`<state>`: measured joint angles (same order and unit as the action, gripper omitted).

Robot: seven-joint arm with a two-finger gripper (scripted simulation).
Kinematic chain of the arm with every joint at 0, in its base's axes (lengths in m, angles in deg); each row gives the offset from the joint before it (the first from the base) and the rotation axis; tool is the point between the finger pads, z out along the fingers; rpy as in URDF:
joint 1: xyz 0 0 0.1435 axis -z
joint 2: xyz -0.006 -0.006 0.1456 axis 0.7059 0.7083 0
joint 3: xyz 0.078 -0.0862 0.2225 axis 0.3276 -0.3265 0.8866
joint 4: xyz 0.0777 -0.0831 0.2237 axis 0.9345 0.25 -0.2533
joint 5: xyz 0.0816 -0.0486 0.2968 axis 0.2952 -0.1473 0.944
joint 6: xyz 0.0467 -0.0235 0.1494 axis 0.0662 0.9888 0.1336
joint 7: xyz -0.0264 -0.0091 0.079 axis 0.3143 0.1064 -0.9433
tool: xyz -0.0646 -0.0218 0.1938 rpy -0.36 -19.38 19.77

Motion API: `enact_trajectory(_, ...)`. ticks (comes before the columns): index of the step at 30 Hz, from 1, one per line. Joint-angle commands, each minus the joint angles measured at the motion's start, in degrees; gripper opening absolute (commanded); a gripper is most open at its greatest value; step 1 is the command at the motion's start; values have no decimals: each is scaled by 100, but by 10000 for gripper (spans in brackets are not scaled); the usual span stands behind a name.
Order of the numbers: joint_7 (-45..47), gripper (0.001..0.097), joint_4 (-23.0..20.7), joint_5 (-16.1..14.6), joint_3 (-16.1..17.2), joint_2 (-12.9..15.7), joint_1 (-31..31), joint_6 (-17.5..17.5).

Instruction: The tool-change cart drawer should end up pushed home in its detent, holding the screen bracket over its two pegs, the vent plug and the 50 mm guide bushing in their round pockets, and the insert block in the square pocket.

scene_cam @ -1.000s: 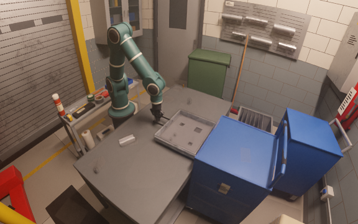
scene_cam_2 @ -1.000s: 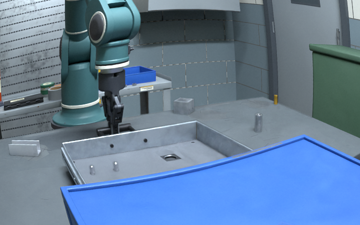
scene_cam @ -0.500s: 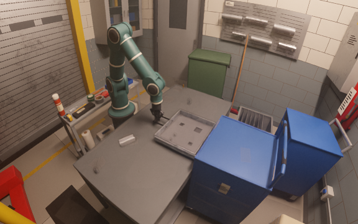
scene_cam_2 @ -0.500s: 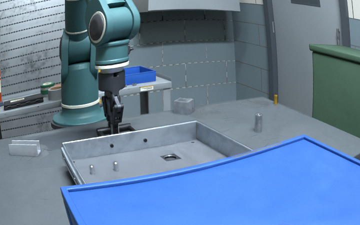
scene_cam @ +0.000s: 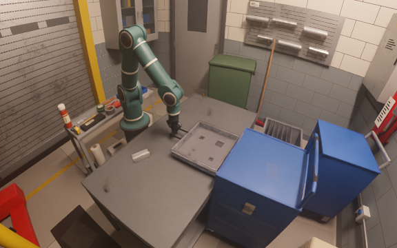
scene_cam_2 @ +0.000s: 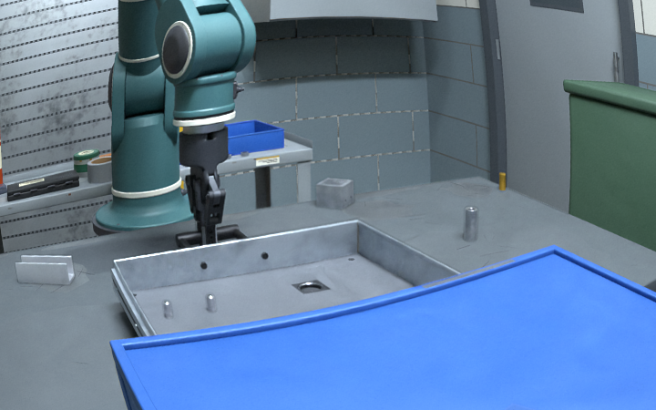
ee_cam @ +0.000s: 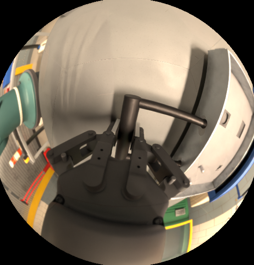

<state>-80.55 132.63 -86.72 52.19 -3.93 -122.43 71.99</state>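
Observation:
The grey drawer (scene_cam: 205, 146) (scene_cam_2: 274, 273) stands pulled out from the blue cart (scene_cam: 264, 179) over the table. It is empty, with two pegs (scene_cam_2: 188, 306) and pockets in its floor. My gripper (scene_cam: 175, 132) (scene_cam_2: 208, 227) (ee_cam: 125, 138) is at the drawer's front, its fingers closed around the dark handle bar (ee_cam: 129, 116) (scene_cam_2: 211, 235). The screen bracket (scene_cam: 140, 155) (scene_cam_2: 45, 269) lies on the table left of the drawer. The insert block (scene_cam_2: 334, 193) sits behind the drawer. The guide bushing (scene_cam_2: 470, 223) stands upright to the right. A small yellow vent plug (scene_cam_2: 502, 180) stands at the far table edge.
A green bin (scene_cam: 232, 79) stands behind the table. A side shelf (scene_cam: 91, 119) with tape rolls and tools sits by the arm's base. The cart's blue top (scene_cam_2: 422, 347) fills the foreground of the second side camera.

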Motion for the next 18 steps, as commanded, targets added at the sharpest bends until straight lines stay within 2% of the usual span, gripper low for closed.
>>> enact_trajectory(1,0,80,1,1,1,-2,0,5)
enact_trajectory(13,1,85,-10,2,1,1,-1,12)
enact_trajectory(18,1,185,-10,2,1,1,-1,12)
